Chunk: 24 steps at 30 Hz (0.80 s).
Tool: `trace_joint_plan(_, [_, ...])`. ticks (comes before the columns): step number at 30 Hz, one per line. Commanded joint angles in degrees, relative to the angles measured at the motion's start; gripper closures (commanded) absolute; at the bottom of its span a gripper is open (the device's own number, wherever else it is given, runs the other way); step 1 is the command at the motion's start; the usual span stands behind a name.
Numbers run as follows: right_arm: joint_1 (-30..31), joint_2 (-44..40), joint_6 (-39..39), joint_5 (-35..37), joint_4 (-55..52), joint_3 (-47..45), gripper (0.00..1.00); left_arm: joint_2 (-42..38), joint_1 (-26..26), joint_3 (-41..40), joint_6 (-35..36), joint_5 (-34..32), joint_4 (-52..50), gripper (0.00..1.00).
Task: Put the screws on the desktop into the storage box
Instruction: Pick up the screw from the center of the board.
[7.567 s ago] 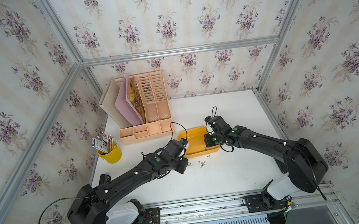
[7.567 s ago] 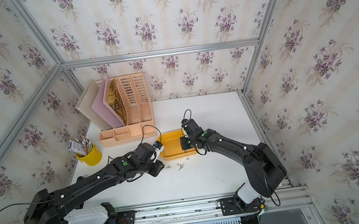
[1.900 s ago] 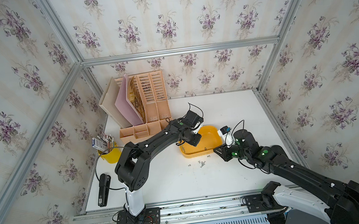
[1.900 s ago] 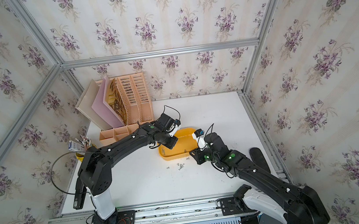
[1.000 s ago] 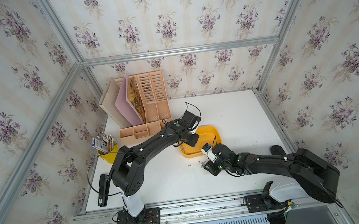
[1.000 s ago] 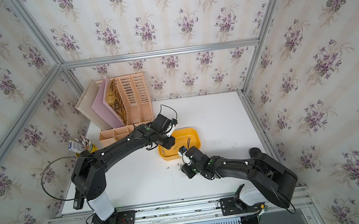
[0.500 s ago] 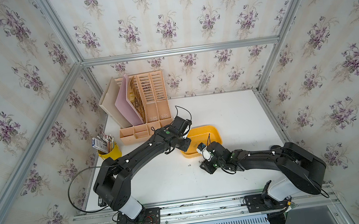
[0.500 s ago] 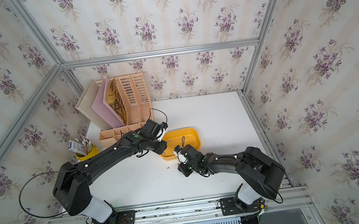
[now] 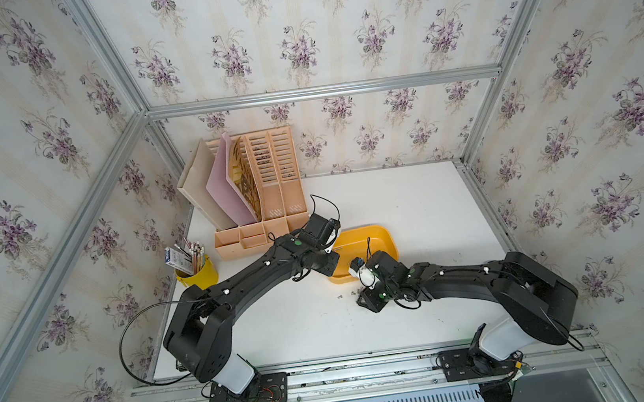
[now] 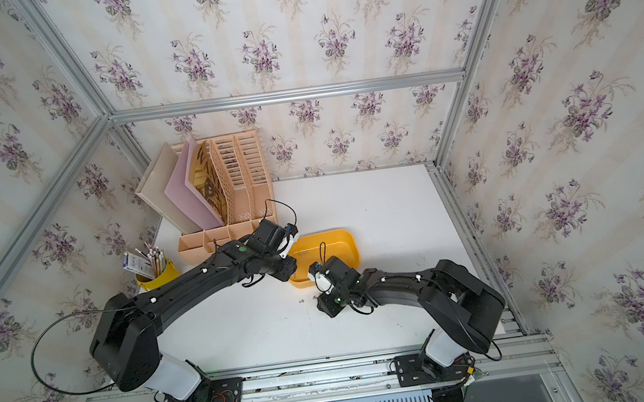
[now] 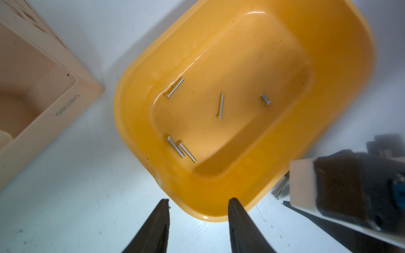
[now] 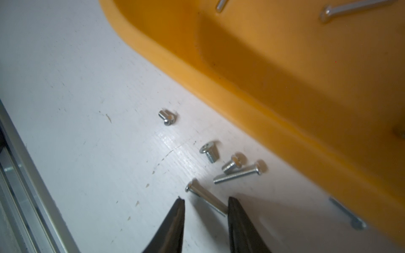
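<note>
Screw (image 12: 200, 195) between right pincer (image 12: 206, 199) tips, wrist only

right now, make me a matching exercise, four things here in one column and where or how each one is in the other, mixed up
Things:
1. storage box
2. pencil cup
3. right tool
4. left tool

States:
a. open, straddling a long screw on the desktop
b. open at the box's rim
c. yellow, holding pencils
d. orange, several screws lying inside

Pairs: 1-d, 2-c, 3-a, 4-b
</note>
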Motion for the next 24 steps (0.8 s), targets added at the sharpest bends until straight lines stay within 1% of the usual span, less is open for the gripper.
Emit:
trace_joint_plan(1, [0.1, -0.1, 0.2, -1.0, -3.8, 0.1, 0.62, -0.4, 0.1, -0.4, 0.0, 0.4, 1.7, 0.52])
trace_joint_plan(3, [0.2, 0.2, 0.0, -0.7, -4.0, 0.7, 0.62, -0.5, 0.3, -0.4, 0.0, 0.4, 1.7, 0.52])
trace_joint_plan(8, [0.9, 1.8, -0.7, 2.7, -6.9, 2.8, 0.63, -1.2, 0.4, -0.9, 0.1, 0.4, 1.7, 0.52])
trace_joint_plan(15, [4.4, 3.9, -0.9, 8.1, -12.6, 6.0, 0.7, -1.8, 1.8, -1.3, -0.8, -0.3, 0.9, 0.52])
trace_joint_plan(21, [5.2, 5.6, -1.6, 10.4, -14.7, 7.7, 0.72, -2.3, 2.4, -1.1, -0.6, 0.1, 0.6, 0.51])
trace_joint_plan(24, [6.0, 5.5, -2.4, 11.3, -15.8, 8.6, 0.72, -2.7, 2.5, -1.2, -0.7, 0.3, 0.5, 0.51])
